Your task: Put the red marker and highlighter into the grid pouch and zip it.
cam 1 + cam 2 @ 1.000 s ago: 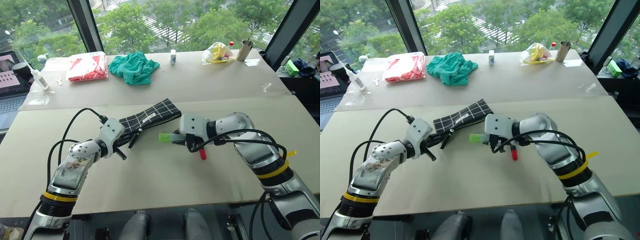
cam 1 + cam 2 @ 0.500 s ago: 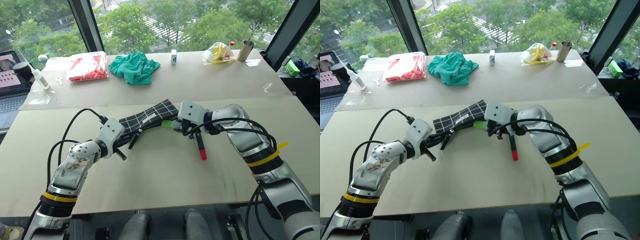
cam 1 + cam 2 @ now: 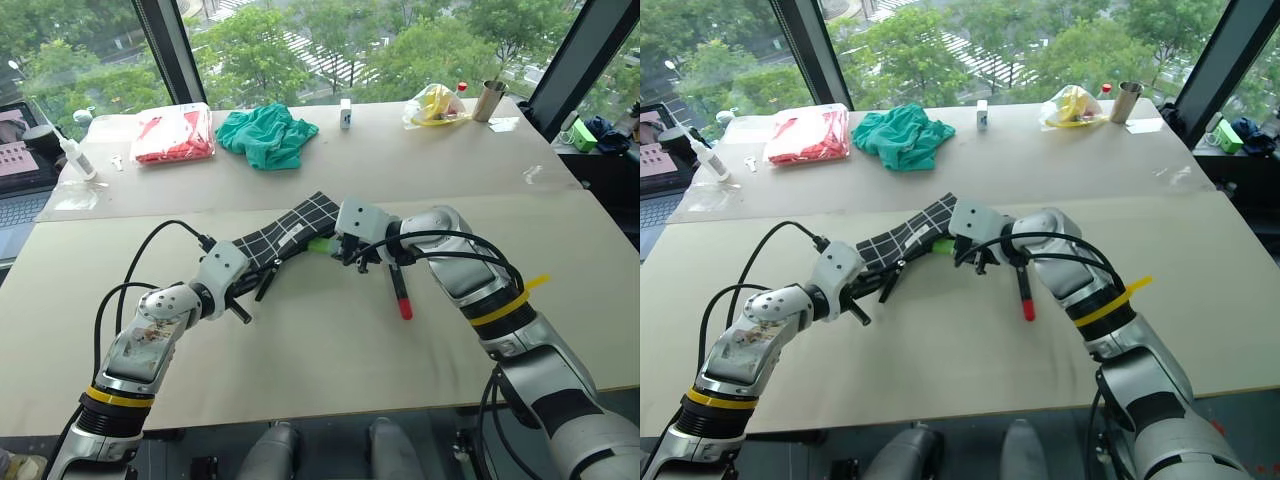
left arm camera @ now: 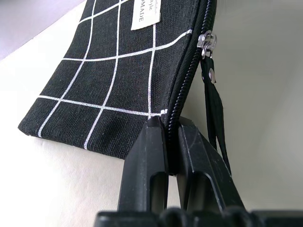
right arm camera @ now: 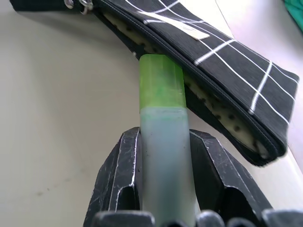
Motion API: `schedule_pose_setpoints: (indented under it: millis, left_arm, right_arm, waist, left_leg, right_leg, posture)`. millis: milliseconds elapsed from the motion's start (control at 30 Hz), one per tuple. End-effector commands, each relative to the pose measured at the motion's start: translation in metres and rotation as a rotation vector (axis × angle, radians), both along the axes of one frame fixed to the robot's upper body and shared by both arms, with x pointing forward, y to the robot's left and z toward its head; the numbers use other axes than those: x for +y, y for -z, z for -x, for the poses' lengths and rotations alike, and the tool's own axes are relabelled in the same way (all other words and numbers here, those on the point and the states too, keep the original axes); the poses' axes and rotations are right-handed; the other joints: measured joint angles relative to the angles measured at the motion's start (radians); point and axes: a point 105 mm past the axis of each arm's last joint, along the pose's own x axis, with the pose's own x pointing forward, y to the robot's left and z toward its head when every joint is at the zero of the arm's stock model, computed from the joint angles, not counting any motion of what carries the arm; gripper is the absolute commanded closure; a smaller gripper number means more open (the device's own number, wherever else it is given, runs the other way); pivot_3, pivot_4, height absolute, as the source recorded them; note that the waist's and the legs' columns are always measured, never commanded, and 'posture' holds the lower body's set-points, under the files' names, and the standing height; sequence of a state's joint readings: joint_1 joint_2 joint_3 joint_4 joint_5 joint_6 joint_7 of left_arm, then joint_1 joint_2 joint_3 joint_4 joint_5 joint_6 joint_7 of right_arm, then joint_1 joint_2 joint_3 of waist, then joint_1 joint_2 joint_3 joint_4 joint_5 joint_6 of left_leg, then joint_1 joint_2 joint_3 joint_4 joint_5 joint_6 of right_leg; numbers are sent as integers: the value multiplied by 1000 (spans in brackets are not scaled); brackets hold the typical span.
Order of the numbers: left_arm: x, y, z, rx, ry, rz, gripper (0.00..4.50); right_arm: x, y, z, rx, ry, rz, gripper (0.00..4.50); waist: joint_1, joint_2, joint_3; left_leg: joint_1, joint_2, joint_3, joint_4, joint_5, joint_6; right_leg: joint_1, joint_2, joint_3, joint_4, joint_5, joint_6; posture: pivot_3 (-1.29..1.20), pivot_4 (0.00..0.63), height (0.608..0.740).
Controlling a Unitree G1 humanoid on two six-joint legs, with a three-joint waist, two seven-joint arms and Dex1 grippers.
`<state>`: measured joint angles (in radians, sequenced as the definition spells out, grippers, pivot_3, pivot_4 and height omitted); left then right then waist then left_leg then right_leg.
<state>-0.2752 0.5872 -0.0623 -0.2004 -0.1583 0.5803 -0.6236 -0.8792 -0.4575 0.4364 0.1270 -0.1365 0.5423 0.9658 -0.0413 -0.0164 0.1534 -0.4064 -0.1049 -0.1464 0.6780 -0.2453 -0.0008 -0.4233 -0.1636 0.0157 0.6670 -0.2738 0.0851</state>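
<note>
The grid pouch (image 3: 290,232) lies slantwise at mid-table, black with white lines, its mouth open along the zipper (image 5: 208,101). My left gripper (image 3: 243,292) is shut on the pouch's near end by the zipper (image 4: 168,127), and the zipper pull strap (image 4: 215,109) hangs beside it. My right gripper (image 3: 347,250) is shut on the highlighter (image 5: 163,123). The highlighter's light-green cap (image 3: 321,245) touches the pouch's open mouth. The red marker (image 3: 400,291) lies on the table just right of that gripper, under my right forearm.
Along the far side of the table are a red-and-clear plastic bag (image 3: 175,135), a green cloth (image 3: 268,136), a small white bottle (image 3: 345,112), a yellow bag (image 3: 437,105) and a metal cup (image 3: 490,99). A laptop (image 3: 20,150) stands at the left edge.
My right gripper has carried the highlighter left and away from me, off the bare table to the pouch's open mouth. The left gripper has kept its hold and place.
</note>
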Motion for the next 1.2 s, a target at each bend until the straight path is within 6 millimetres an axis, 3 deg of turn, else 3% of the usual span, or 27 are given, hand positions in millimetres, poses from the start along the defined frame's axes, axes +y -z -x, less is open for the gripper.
schedule_pose_setpoints:
  millis: [33,367,633,933,1133,1200]
  left_arm:
    - [-3,-5,2,-29,25,-15,4500]
    - [-3,0,4,-19,43,-41,4500]
    - [-3,2,4,-15,58,-57,4500]
    - [-7,2,2,-18,75,-57,4500]
    - [-7,3,4,-15,76,-54,4500]
    - [-7,3,4,-16,76,-53,4500]
  right_arm:
    - [2,-16,5,-24,-29,-17,3453]
    - [-8,-34,-10,-10,72,-108,3453]
    - [-6,-36,-19,-18,113,-99,3453]
    - [50,-14,4,-192,-116,72,3453]
    - [92,-30,24,-429,-314,34,3453]
    - [94,-26,28,-468,-373,54,3453]
  waist:
    - [1,0,0]
    - [-1,0,0]
    - [-1,0,0]
    - [-4,0,0]
    - [-3,0,0]
    - [-4,0,0]
  left_leg:
    - [0,0,0,0,0,0]
    - [0,0,0,0,0,0]
    - [0,0,0,0,0,0]
    - [0,0,0,0,0,0]
    - [0,0,-1,0,0,0]
    - [0,0,-1,0,0,0]
  right_leg:
    - [0,0,0,0,0,0]
    - [0,0,0,0,0,0]
    - [0,0,0,0,0,0]
    - [-1,0,0,3,0,0]
    - [-1,0,0,5,0,0]
    - [-1,0,0,5,0,0]
  posture:
    - [0,150,740]
    - [0,150,740]
    - [0,150,740]
    - [0,150,740]
    - [0,150,740]
    - [0,150,740]
